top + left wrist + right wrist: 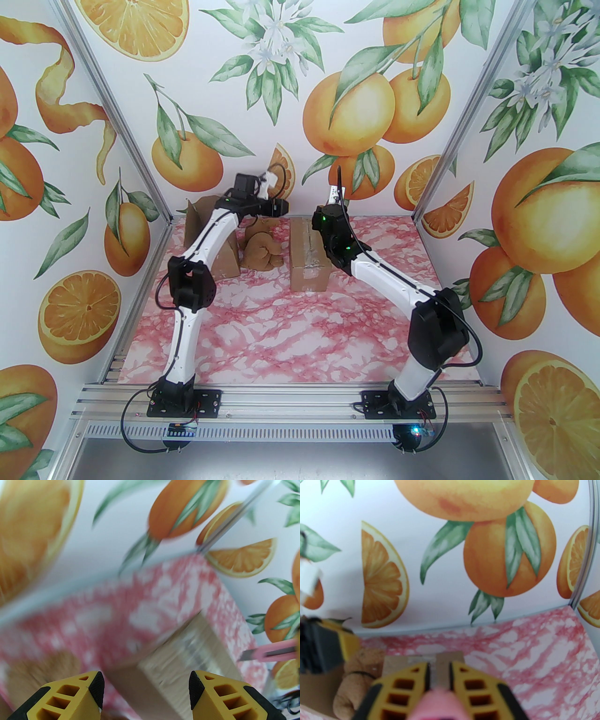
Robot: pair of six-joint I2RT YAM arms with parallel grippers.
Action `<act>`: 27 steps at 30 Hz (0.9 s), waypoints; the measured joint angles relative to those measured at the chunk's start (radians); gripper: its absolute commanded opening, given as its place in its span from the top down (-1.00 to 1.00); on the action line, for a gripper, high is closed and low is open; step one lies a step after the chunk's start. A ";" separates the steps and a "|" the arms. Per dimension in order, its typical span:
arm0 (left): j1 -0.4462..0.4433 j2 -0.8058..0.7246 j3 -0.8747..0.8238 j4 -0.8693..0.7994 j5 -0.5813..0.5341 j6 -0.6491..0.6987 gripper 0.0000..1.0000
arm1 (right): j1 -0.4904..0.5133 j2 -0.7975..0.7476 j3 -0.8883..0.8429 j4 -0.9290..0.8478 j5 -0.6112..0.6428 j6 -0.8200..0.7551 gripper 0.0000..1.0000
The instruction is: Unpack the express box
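The taped cardboard express box lies lengthwise at the back middle of the table. In the left wrist view it sits blurred below and ahead of my open left gripper, which has nothing between its fingers. My left gripper hovers above the table just left of the box's far end. My right gripper is shut on a pink utility knife, its blade pointing down over the box's top. The knife also pokes in from the right in the left wrist view.
A brown plush toy lies just left of the taped box, also seen at the lower left of the right wrist view. An opened cardboard box stands at the back left under my left arm. Walls close off the back and sides.
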 measured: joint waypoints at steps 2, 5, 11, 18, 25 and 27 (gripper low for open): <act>-0.009 0.017 0.000 -0.043 -0.001 -0.033 -0.32 | 0.003 -0.006 -0.004 -0.003 0.005 0.004 1.00; -0.016 0.018 0.002 -0.065 0.002 -0.068 -0.33 | 0.009 -0.006 -0.004 -0.006 0.006 0.004 1.00; -0.024 0.019 0.015 -0.068 0.011 -0.107 -0.27 | 0.019 -0.004 -0.004 -0.009 0.006 0.014 1.00; -0.026 0.054 0.022 -0.057 0.022 -0.146 -0.17 | 0.031 0.021 -0.004 -0.011 -0.004 0.031 1.00; -0.027 0.070 0.029 -0.020 0.051 -0.168 -0.14 | 0.037 0.024 -0.003 -0.014 -0.013 0.038 1.00; -0.027 0.071 0.029 -0.013 0.052 -0.168 -0.16 | 0.037 0.024 -0.003 -0.013 -0.013 0.038 1.00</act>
